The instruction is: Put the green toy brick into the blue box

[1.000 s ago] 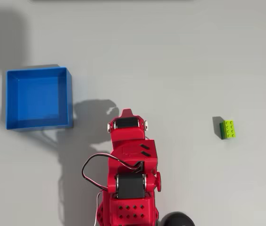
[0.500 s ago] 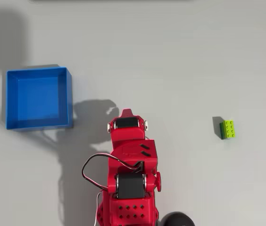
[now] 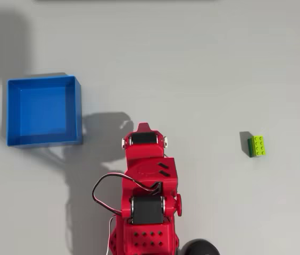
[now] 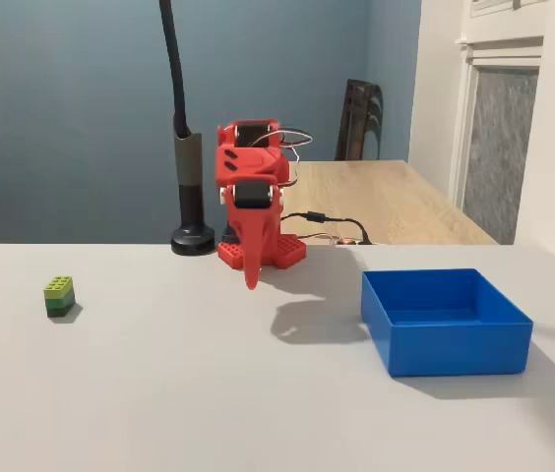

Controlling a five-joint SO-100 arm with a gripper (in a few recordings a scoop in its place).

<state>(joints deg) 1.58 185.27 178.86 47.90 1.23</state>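
Black gooseneck stand, wooden table, chair behind.

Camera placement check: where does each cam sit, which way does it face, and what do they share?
Overhead view: above the table, looking straight down; red arm enters from the bottom edge, blue box left, green toy brick right.
Fixed view: low at the table's far side, facing the arm's front; claw hangs pointing down, closed as far as I can tell, brick left, box right.
Shared: arm, brick and box, with left and right swapped.
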